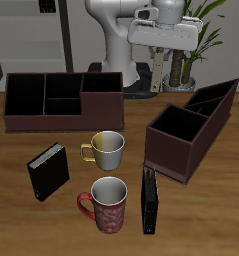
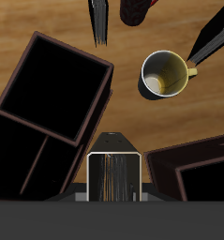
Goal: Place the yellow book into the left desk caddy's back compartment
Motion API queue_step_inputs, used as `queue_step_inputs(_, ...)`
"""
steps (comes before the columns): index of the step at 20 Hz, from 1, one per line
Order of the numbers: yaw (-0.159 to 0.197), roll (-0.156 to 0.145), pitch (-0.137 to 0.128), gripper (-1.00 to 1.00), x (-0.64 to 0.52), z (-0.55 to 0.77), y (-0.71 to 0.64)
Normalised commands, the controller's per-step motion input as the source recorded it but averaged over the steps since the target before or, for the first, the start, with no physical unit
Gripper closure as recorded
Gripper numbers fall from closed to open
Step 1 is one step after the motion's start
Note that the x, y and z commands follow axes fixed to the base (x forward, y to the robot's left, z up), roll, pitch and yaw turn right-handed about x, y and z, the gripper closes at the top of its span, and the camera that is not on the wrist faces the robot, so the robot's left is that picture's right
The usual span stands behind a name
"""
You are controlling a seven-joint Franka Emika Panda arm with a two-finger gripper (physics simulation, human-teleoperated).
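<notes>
Yellow book: we see it edge-on in the wrist view, with pale page edges, clamped upright between the jaws of the gripper. It hangs clear of the desk, toward the back edge, over the gap between the two brown boxes. We judge the pick-up done and the carry under way; the placing is still to do.

Left desk caddy: it stands at an angle, open-topped, near the held book. Its back compartment, the narrow walled end opposite the large square section, looks empty, and the book is not yet above it. What remains, in our judgement, is a short move across, lining the thin book up with the slanted walls, lowering it and releasing it.

Surroundings: the second caddy lies broadside, apart from the first. A yellow mug, a red mug and two black books stand nearer the front edge, off the likely path. Only the caddy's own rim and dividers seem to stand in the way.
</notes>
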Motion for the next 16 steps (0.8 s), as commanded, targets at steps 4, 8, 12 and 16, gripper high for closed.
queue_step_inputs(4,-0.032,-0.061,-0.024,1.00,-0.10,-0.13,0.23)
queue_step_inputs(8,-0.091,-0.050,-0.041,1.00,-0.09,0.08,0.23)
queue_step_inputs(12,-0.043,-0.015,-0.030,1.00,-0.14,0.03,0.32)
queue_step_inputs(16,-0.027,0.048,0.003,1.00,-0.05,0.03,0.24)
